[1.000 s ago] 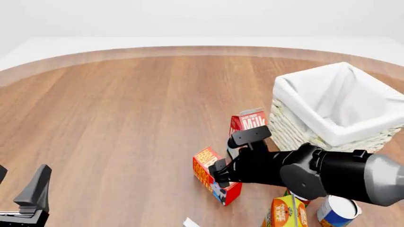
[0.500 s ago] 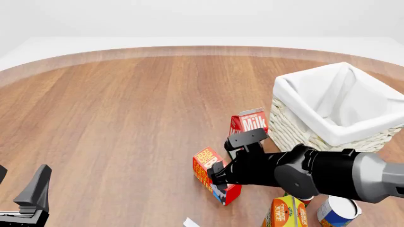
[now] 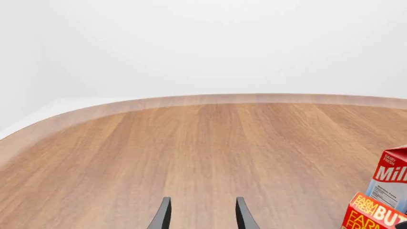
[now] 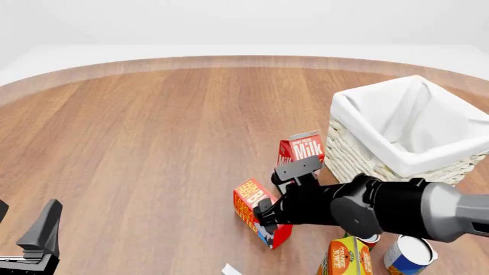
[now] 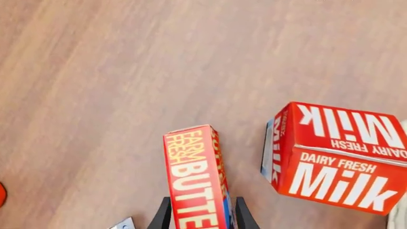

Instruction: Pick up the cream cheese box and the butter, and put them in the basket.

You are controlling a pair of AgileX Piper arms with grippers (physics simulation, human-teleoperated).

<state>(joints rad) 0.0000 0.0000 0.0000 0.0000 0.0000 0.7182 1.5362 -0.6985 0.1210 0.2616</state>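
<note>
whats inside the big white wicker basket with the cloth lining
Only the white cloth lining shows inside the whitish wicker basket; no item is visible in it. Its near wall hides the bottom, so the very floor cannot be checked.

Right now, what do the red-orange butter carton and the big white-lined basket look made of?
Red-orange brick-shaped butter carton: printed cardboard by the look, sharp folded edges, flat lettered faces. Large square basket: pale woven wicker walls, ribbed weave; soft white cloth lining folded over the rim. It's a render, so materials are apparent only.

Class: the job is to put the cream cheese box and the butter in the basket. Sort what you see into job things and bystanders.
Job things:
- butter
- basket
- cream cheese box (only a pale corner shows)

Bystanders:
- milk carton
- orange juice carton
- can
</note>
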